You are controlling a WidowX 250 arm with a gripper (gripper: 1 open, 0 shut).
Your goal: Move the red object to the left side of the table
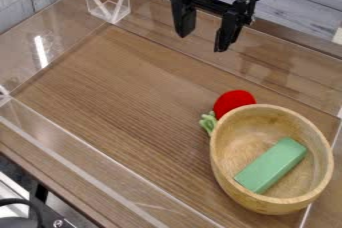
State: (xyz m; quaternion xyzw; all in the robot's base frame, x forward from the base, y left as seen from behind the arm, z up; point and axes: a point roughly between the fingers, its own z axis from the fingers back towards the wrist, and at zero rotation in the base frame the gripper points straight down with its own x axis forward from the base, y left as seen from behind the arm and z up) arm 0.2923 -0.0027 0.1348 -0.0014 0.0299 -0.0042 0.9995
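The red object (234,101) is a small red toy fruit with a light-green leafy stem at its lower left. It rests on the table (120,102), touching the far-left rim of a wooden bowl. My gripper (205,28) hangs above the far middle of the table, pointing down, with its black fingers spread apart and nothing between them. It is up and slightly left of the red object, well apart from it.
A round light wooden bowl (230,177) at the near right holds a green rectangular block (271,165). Low clear acrylic walls (54,137) edge the tabletop. A clear bracket (106,5) stands at the far left corner.
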